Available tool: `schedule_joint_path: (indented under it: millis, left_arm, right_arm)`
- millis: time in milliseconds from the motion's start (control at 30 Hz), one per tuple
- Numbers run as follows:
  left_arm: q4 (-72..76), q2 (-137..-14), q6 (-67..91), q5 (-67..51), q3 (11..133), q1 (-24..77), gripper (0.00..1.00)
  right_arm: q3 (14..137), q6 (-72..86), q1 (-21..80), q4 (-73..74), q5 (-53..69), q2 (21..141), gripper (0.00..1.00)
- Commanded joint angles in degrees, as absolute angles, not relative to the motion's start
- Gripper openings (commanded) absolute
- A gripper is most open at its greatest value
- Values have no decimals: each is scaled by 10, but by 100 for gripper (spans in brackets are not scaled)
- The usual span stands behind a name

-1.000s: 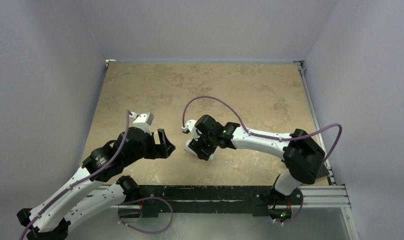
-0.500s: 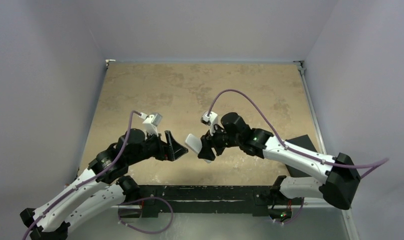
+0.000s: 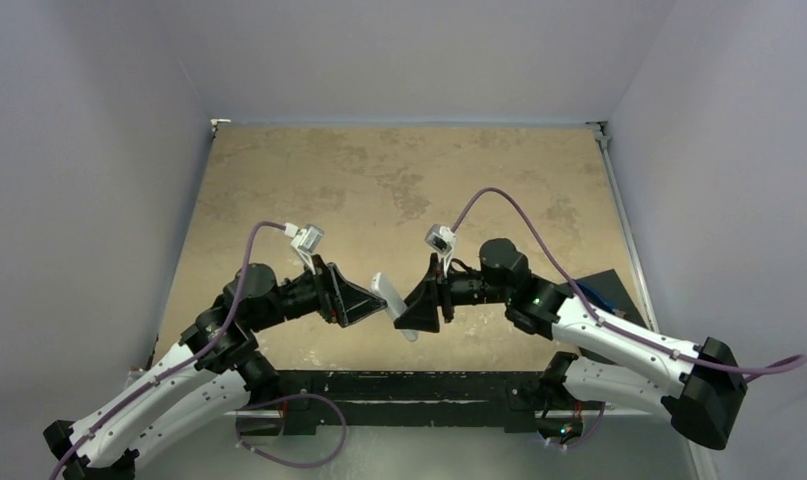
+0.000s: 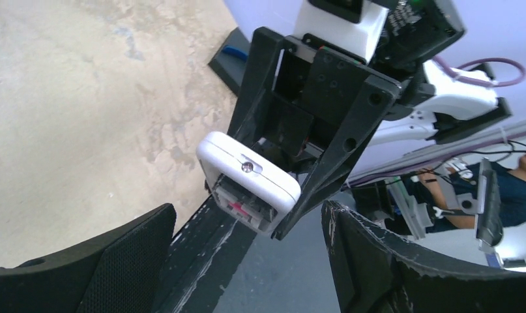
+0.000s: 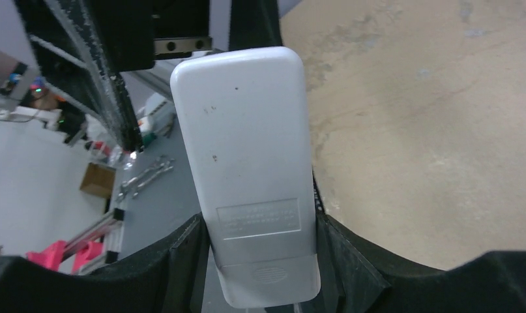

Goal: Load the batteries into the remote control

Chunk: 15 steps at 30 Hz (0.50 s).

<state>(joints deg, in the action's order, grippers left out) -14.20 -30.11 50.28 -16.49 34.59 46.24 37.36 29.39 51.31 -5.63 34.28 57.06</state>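
Right pincer [image 3: 411, 312] pinches the remote [image 3: 387, 293], long axis 11-to-5, just at 3 o'clock of the spread left pincer [image 3: 364, 305].

Remote ctrl [image 3: 390, 297] hangs over the table's [image 3: 379, 180] near half, btwn both grippers. R gripper [image 3: 411, 312] is on its right w/ fingers either side of it. L gripper [image 3: 364, 305] is just left of it, not touching. A flat pad [image 3: 609, 285] lies at the table's right edge, behind the R arm.

Small white rectangular remote control [image 4: 247, 171], end-on
It is clamped in the black right tool [image 4: 252, 199]; the left tool [image 4: 247, 218] is spread wide.
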Motion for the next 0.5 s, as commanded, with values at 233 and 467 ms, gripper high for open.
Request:
schedule_joint_path:
  millis: [233, 467]
  left_arm:
    - [49, -287, 554, -242, 311, 463, 81]
    - [82, -291, 565, -259, 307, 463, 74]
  right_arm:
    - [325, 482, 511, -331, 453, 563, 18]
    - [324, 517, 511, -379, 457, 583, 17]
